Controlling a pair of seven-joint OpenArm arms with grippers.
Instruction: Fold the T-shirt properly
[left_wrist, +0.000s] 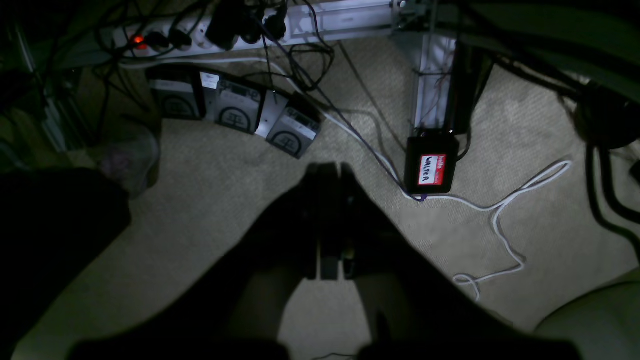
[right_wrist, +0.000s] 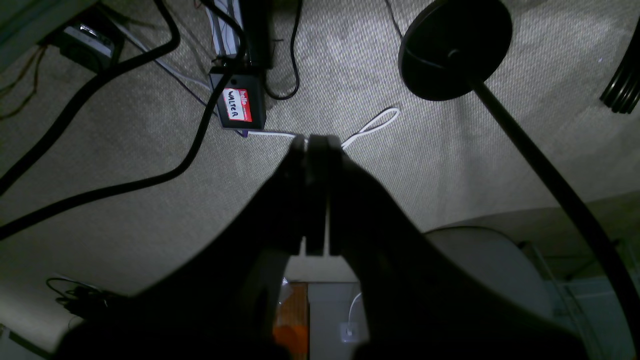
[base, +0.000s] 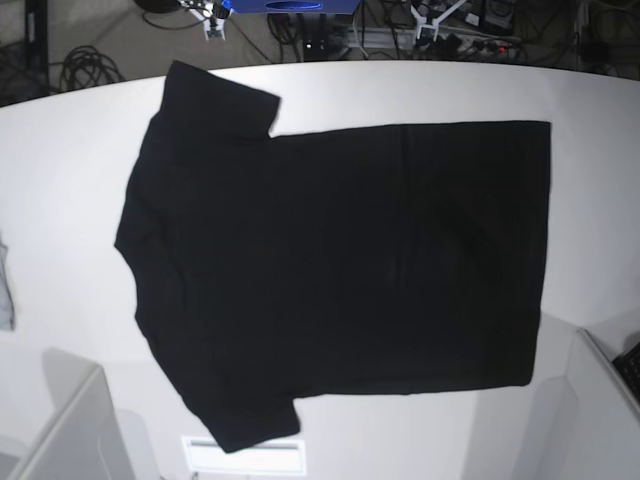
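Observation:
The black T-shirt (base: 340, 270) lies spread flat on the white table (base: 70, 160) in the base view, plain side up, with its sleeves to the left and its hem to the right. My left gripper shows at the top edge of the base view. In the left wrist view my left gripper (left_wrist: 330, 172) is shut with nothing between its fingers and hangs over carpeted floor. My right gripper (right_wrist: 315, 141) in the right wrist view is likewise shut and empty above the floor. Both are away from the shirt.
A small grey cloth scrap (base: 5, 285) lies at the table's left edge. Pale slanted structures stand at the front corners (base: 60, 430) (base: 600, 400). Below the grippers are cables, a black box with a red name tag (left_wrist: 431, 167), and a round black stand base (right_wrist: 452, 47).

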